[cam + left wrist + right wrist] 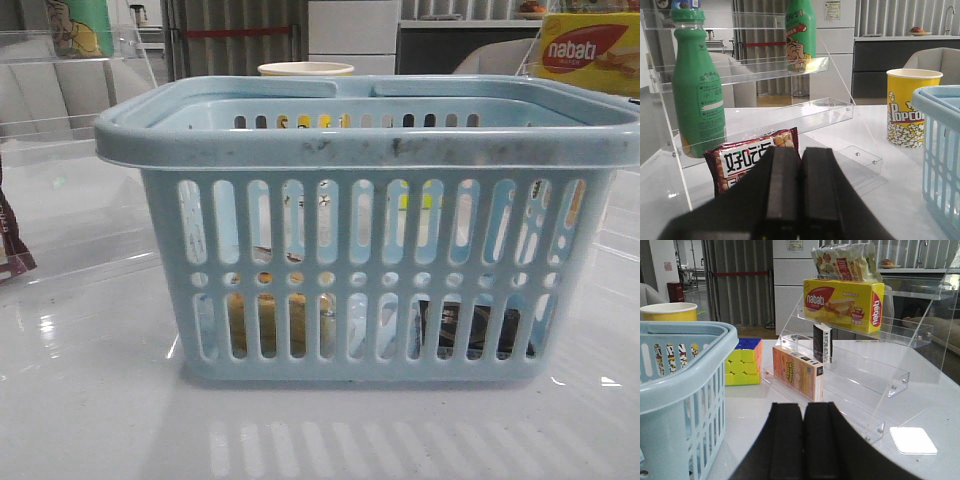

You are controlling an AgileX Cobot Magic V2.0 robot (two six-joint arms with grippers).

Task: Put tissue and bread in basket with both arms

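The light blue basket (370, 150) fills the middle of the front view. Through its slots I see the golden-brown bread (270, 322) on its floor at the left and the dark tissue packet (470, 325) on its floor at the right. The basket's side also shows in the left wrist view (940, 150) and in the right wrist view (680, 390). My left gripper (800, 155) is shut and empty, beside the basket on its left. My right gripper (803, 410) is shut and empty, beside the basket on its right. Neither gripper shows in the front view.
Left of the basket stands a clear shelf rack (755, 75) with green bottles (697, 90) and a maroon snack packet (750, 155), and behind the basket a popcorn cup (910, 107). Right stands another rack (865, 365) with a nabati box (842, 302) and a carton, and behind the basket a cube (742, 362).
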